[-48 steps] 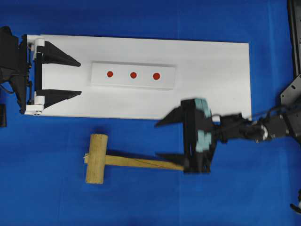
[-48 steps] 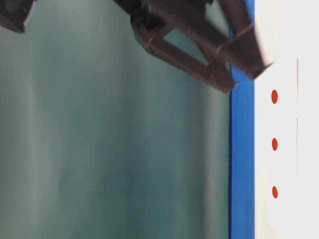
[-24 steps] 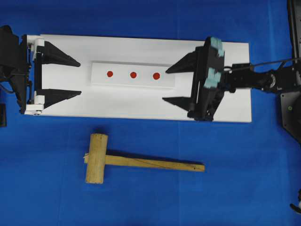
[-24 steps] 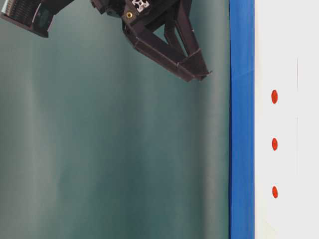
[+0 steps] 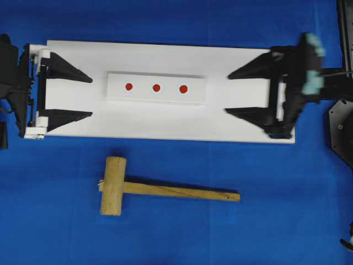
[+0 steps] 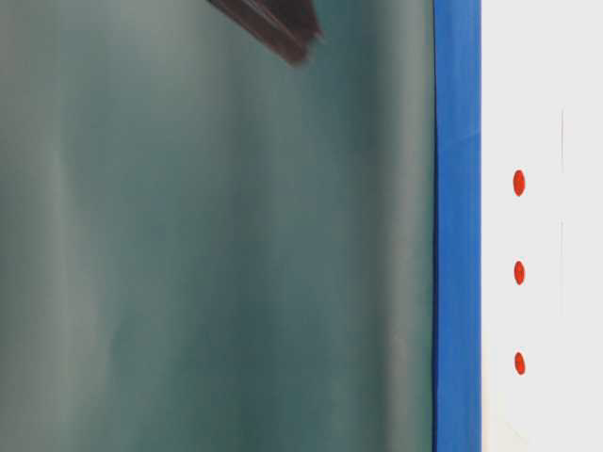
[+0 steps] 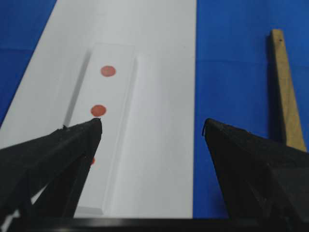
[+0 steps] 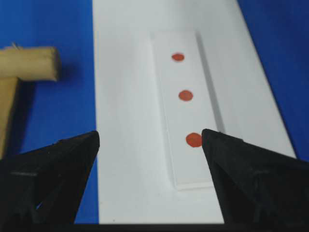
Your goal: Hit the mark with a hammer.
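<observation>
The hammer (image 5: 113,185), a light-wood mallet, lies flat on the blue cloth below the white board, its handle (image 5: 182,191) pointing right. No gripper touches it. Three red marks (image 5: 156,88) sit in a row on a small white plate (image 5: 156,97) at the board's middle. My left gripper (image 5: 92,96) hangs open over the board's left end, facing the marks. My right gripper (image 5: 227,94) hangs open over the right end, empty. The left wrist view shows the left gripper (image 7: 152,121), three marks (image 7: 108,71) and the handle (image 7: 282,87). The right wrist view shows the right gripper (image 8: 150,133), the marks (image 8: 186,95) and the hammer head (image 8: 29,63).
The long white board (image 5: 242,61) lies across the blue cloth (image 5: 276,221). In the table-level view the marks (image 6: 519,273) stand in a column at the right, and a blurred dark finger (image 6: 273,19) shows at the top edge.
My right gripper, open throughout, left the hammer handle's end and swung up and right to the board's right end. The hammer stayed put. The left gripper shifted slightly left.
</observation>
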